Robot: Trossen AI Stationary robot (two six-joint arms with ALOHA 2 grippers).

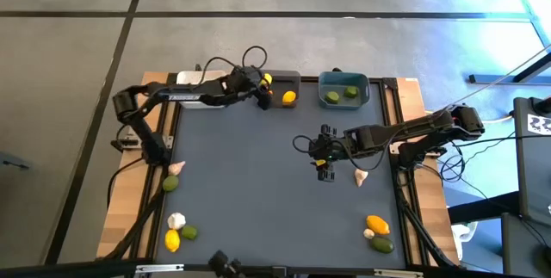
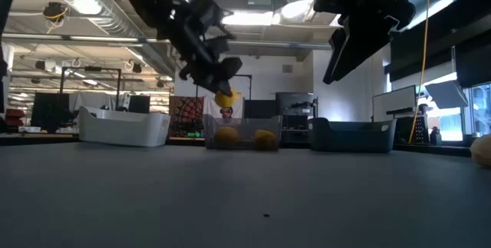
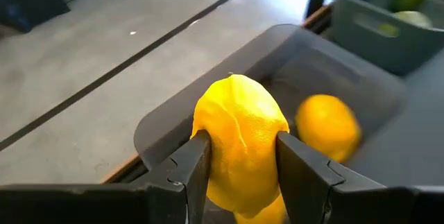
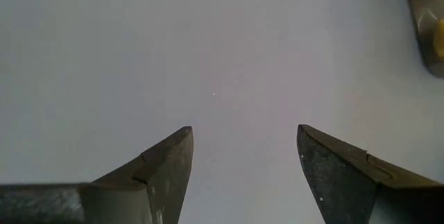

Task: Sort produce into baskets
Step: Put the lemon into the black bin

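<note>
Left gripper (image 3: pixel 239 175) clamped on a lemon (image 3: pixel 239 144), fingers pressing its two flanks, long axis running forward between them. Held above the left side of the dark grey bin (image 1: pixel 284 80), with two other lemons already lying inside, just past the held one. Judged: release step of this piece almost due; the turning point is that the fruit hangs over the bin's edge rather than clearly over its middle, so probably a small reach deeper into the bin before letting go.

Teal bin (image 1: pixel 344 78) just beside the dark grey bin, holding two limes (image 1: pixel 342 95). White bin (image 2: pixel 123 127) on the dark grey bin's other side.

Right gripper (image 1: pixel 325 164) well apart from the dark grey bin, over bare mat, fingers spread with nothing between them; a garlic bulb (image 1: pixel 362 175) just beside it, so the right arm nearer that piece.

Low view alone: lemon's height above the bin. Left wrist view alone: the grip on the flanks. High view alone: leftover pieces near the mat's front corners, far from the dark grey bin.
</note>
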